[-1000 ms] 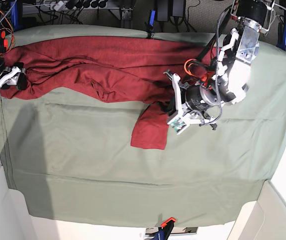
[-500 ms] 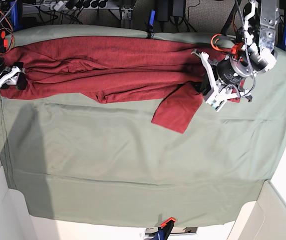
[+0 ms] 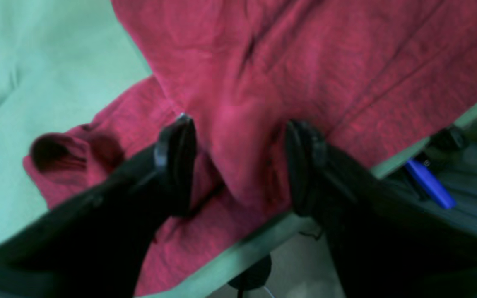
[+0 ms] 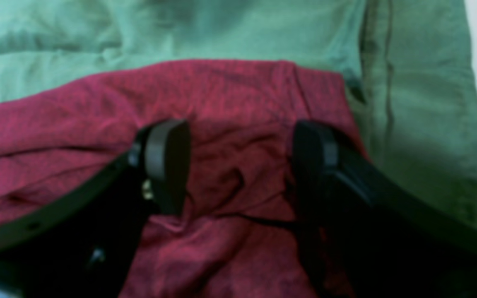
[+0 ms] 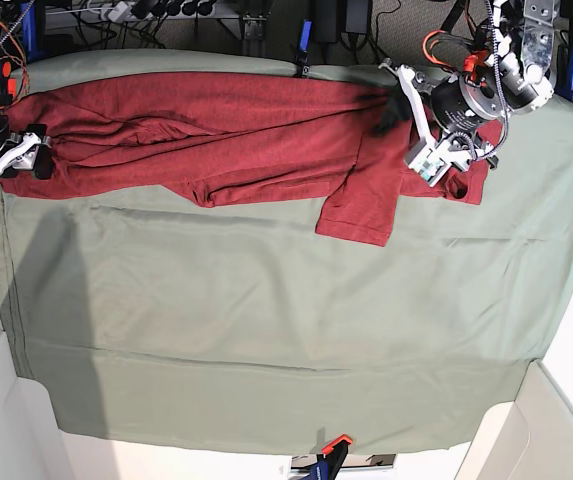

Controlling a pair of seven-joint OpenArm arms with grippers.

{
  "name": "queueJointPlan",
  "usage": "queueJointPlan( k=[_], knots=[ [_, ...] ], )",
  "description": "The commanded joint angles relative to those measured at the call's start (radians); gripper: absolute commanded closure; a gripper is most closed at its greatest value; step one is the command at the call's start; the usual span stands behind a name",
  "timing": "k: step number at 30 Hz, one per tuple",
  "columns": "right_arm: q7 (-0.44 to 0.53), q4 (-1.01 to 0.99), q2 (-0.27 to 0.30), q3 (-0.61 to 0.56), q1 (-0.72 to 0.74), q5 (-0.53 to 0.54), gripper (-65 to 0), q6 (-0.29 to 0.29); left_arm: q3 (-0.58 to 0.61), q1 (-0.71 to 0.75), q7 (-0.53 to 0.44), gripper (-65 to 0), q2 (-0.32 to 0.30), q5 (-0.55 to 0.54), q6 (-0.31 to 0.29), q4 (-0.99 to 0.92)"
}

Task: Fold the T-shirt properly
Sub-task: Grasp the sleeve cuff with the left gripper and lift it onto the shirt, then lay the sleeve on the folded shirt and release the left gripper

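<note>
The dark red T-shirt lies stretched along the far edge of the table, with one sleeve drooping toward the middle. Over its right end hangs my left gripper, open. In the left wrist view its black fingers straddle a ridge of the T-shirt without pinching it, right at the table's edge, and a cuff lies to the left. My right gripper rests at the shirt's left end, also open. Its fingers stand wide over wrinkled red cloth.
A sage-green cloth covers the table. Clamps sit at the far edge and the near edge. Cables and gear crowd behind the far edge. A blue clip shows below the table's edge. White bins flank the near corners.
The left gripper carried the shirt's right part up toward the far right corner, then opened and let it go. The sleeve now lies flatter. The right arm stayed put.
</note>
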Motion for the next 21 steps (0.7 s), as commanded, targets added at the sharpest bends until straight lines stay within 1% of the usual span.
queueJointPlan(
  k=[1, 4, 8, 10, 12, 16, 19, 21],
  knots=[
    [0.022, 0.018, 0.019, 0.009, 0.008, 0.012, -39.0, 0.008, -0.006, -0.006, -0.041, -37.0, -0.008, -0.009, 0.003, 0.018],
    [0.023, 0.018, 0.019, 0.009, 0.008, 0.013, -39.0, 0.008, -0.006, -0.032, -0.101, -37.0, -0.008, -0.013, 0.004, 0.018],
    [0.017, 0.018, 0.019, 0.009, 0.007, 0.011, -39.0, 0.008, -0.005, -0.126, -0.122, -37.0, -0.008, -0.036, 0.003, 0.011],
    [0.015, 0.018, 0.019, 0.008, 0.006, 0.012, -39.0, 0.008, -0.003, -0.177, -0.141, -37.0, -0.008, -0.049, 0.003, -0.026],
    [0.015, 0.018, 0.018, 0.009, 0.005, 0.011, -39.0, 0.008, 0.003, -0.231, -0.146, -37.0, 0.001, -0.054, 0.003, -0.093],
    [0.016, 0.018, 0.018, 0.009, 0.005, 0.012, -39.0, 0.008, 0.018, -0.349, -0.147, -37.0, 0.046, -0.043, -0.002, -0.28],
    [0.017, 0.018, 0.018, 0.009, 0.005, 0.012, -39.0, 0.008, 0.034, -0.411, -0.147, -37.0, 0.075, 0.012, -0.001, -0.403],
    [0.016, 0.018, 0.018, 0.008, 0.005, 0.012, -39.0, 0.008, 0.042, -0.43, -0.146, -37.0, 0.083, 0.023, -0.001, -0.464]
  ],
)
